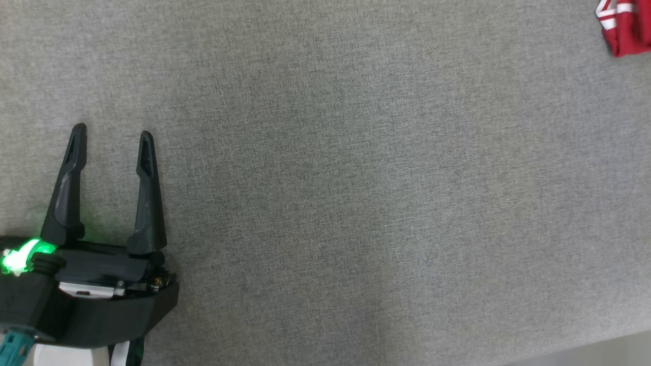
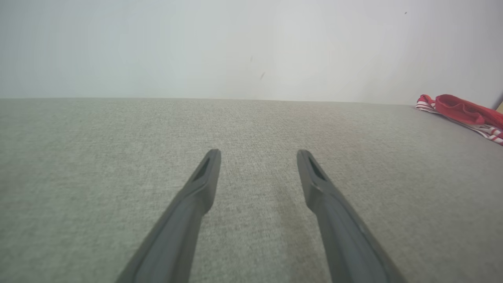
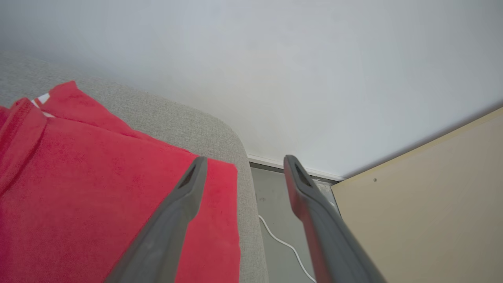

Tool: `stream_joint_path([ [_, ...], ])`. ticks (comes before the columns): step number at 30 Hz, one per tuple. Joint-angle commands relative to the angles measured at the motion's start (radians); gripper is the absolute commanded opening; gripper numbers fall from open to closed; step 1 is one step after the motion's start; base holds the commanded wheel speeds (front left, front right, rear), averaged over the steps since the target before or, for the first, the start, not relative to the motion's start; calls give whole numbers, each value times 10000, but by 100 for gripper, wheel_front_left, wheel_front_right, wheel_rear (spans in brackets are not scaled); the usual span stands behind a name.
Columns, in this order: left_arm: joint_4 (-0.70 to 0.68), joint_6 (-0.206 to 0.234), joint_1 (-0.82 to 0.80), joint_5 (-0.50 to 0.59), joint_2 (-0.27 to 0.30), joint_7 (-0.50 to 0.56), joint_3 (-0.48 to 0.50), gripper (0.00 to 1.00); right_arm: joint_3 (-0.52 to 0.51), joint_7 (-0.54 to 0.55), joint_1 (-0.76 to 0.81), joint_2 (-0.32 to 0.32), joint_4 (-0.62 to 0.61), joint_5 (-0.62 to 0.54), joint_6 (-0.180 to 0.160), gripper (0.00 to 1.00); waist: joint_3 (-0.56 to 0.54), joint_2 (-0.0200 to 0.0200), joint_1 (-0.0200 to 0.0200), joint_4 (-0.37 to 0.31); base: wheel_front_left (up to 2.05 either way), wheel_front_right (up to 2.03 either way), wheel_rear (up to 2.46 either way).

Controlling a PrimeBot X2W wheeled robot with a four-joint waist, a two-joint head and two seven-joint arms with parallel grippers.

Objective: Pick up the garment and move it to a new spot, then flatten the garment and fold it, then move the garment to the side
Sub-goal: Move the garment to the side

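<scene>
A wide grey cloth surface spreads under the left pincer and far to its right. A plain pale wall stands behind the surface, ahead of this pincer's fingers. To the right of the right pincer there is a beige panel. Between this panel and the grey surface a strip of grey floor is seen, just beyond the fingertips. The garment, red with white stripes, lies in flat layers on the rounded corner of the grey surface, below and to the left of the right pincer. The left finger of this pincer crosses in front of the red cloth, but I cannot tell if it touches it. From the left pincer the garment is well apart, far ahead and to the right. Both pincers have their fingers spread apart, and nothing is between them. A thin white cable lies on the floor, seen between the two fingers of the right pincer.
</scene>
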Motion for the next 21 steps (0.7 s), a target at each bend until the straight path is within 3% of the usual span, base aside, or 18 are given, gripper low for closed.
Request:
stream_joint_path([
  [1, 500, -57, 198, -134, -93, 106, -86, 100, -12, -88, -55, 63, 13, -71, -27, 100, -87, 1, 1, 26, 0, 0, 0],
  [8, 981, -28, 511, -320, -111, 101, 398, 100, -162, -1206, 404, 719, -87, -233, -27, 100, -984, 1, 1, 58, 0, 0, 0],
  [21, 1859, -4, 1579, -771, -295, 57, 1244, 100, -233, -3048, 2973, 2718, -1456, 65, -28, 100, -3815, 1, 1, 512, 0, 0, 0],
])
